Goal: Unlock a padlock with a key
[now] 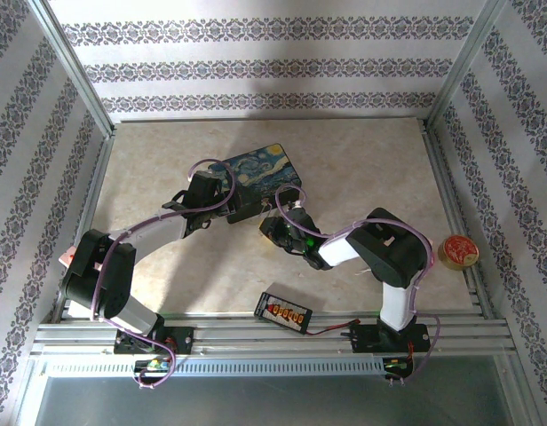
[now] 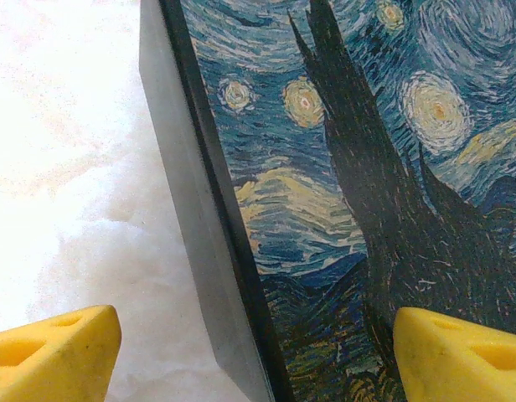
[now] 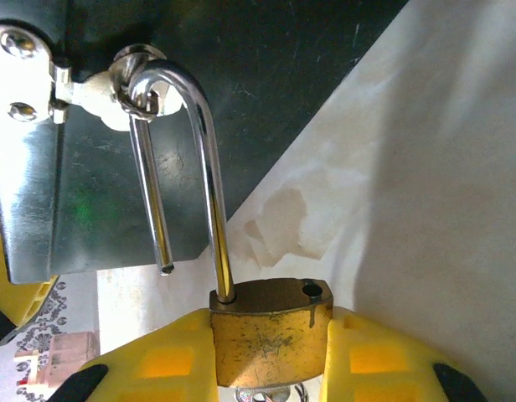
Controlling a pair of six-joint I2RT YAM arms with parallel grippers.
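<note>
Near the middle of the table (image 3: 425, 167), the right tool (image 3: 270, 373) pinches the brass padlock (image 3: 270, 331), its shackle (image 3: 209, 167) sprung open but hooked through the hasp ring (image 3: 136, 71) of the painted box (image 2: 342, 209), while the left tool (image 2: 258, 356) stands spread astride the box's edge; unlocking looks done, and the next move is probably unhooking the shackle.

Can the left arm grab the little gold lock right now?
Probably not easily. The right fingers clamp the padlock on both sides, leaving its shackle and the top and front of its body bare, and the left fingers stand open astride the painted box edge.
</note>
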